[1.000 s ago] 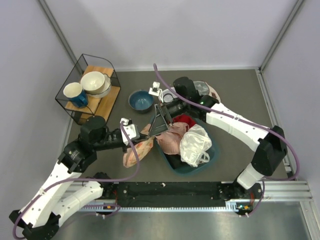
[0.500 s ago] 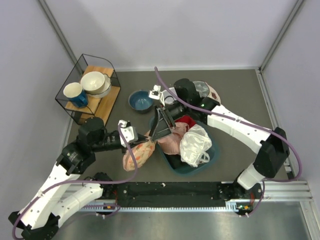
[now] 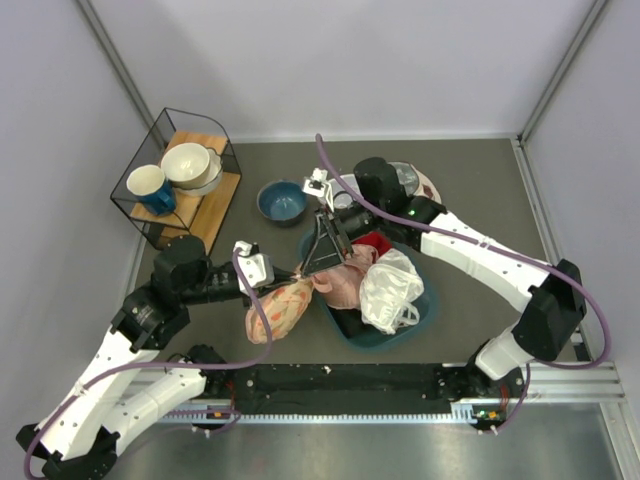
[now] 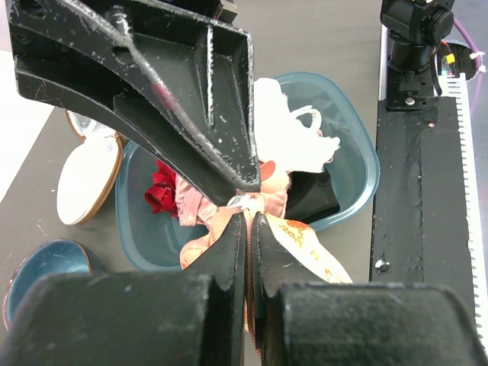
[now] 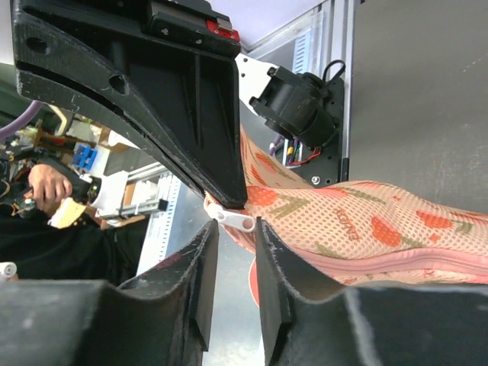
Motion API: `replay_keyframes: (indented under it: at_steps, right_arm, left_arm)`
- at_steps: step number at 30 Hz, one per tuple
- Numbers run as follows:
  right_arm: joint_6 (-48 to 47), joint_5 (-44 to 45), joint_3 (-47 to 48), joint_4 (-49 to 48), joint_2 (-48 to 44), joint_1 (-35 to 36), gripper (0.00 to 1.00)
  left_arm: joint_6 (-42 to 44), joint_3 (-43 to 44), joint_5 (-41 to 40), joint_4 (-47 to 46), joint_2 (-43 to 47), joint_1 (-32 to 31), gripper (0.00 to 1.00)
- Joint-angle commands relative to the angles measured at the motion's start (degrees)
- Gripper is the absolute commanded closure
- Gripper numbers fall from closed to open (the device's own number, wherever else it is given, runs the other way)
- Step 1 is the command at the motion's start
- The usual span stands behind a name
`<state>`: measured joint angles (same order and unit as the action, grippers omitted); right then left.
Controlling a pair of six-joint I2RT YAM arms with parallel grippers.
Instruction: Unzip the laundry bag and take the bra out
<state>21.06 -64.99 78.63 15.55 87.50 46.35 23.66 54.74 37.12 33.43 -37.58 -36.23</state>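
Your left fingers (image 4: 229, 255) are clenched on the laundry bag (image 3: 280, 312) edge and your right fingers (image 5: 200, 267) are closing around its zip pull (image 5: 235, 219). The bag has hardly moved, so the zip is probably not opening yet.

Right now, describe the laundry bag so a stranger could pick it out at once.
Find the teal basin in the middle of the table. At its left rim lies the laundry bag, a rounded peach-pink mesh pouch gripped at one end by the left gripper. Unlike the pale pink garment in the basin, it carries an orange-red print and an edge zip.
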Motion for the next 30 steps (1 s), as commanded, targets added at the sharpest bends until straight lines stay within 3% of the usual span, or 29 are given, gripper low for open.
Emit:
replay_keyframes:
  at_steps: [1,6,12,13,15,18,19,23,30]
  right_arm:
    - [0.3,-0.1,1.6,-1.4,-1.9,0.2,0.78]
    - [0.4,0.5,2.1,-1.4,-2.1,0.2,0.93]
    - [0.2,-0.7,1.8,-1.5,-2.3,0.1,0.95]
    - [-0.1,-1.4,1.7,-1.6,-2.4,0.1,0.92]
    - [-0.4,-2.0,1.8,-1.6,-2.5,0.1,0.71]
    - [-1.0,-2.2,2.4,-1.7,-1.6,0.1,0.31]
    - [-1.3,-2.2,3.0,-1.8,-0.9,0.1,0.27]
    - [0.0,-3.2,6.0,-1.8,2.8,0.2,0.2]
    - [0.6,-2.8,7.8,-2.1,4.6,0.5,0.18]
  left_arm:
    - [-0.2,1.2,-1.7,-2.4,0.5,0.2,1.0]
    - [-0.1,1.0,-2.0,-2.4,0.8,0.2,1.0]
    - [-0.1,0.7,-2.4,-2.4,1.2,0.2,1.0]
    - [0.0,0.6,-2.4,-2.4,1.3,0.2,1.0]
    - [0.0,0.6,-2.2,-2.4,1.4,0.2,1.0]
    - [0.0,0.6,-1.8,-2.5,1.2,0.2,1.0]
    - [0.1,0.6,-1.4,-2.5,1.1,0.2,1.0]
    - [0.2,0.8,-0.7,-2.9,0.8,0.2,1.0]
    - [0.5,1.2,0.6,-2.8,0.8,0.2,1.0]
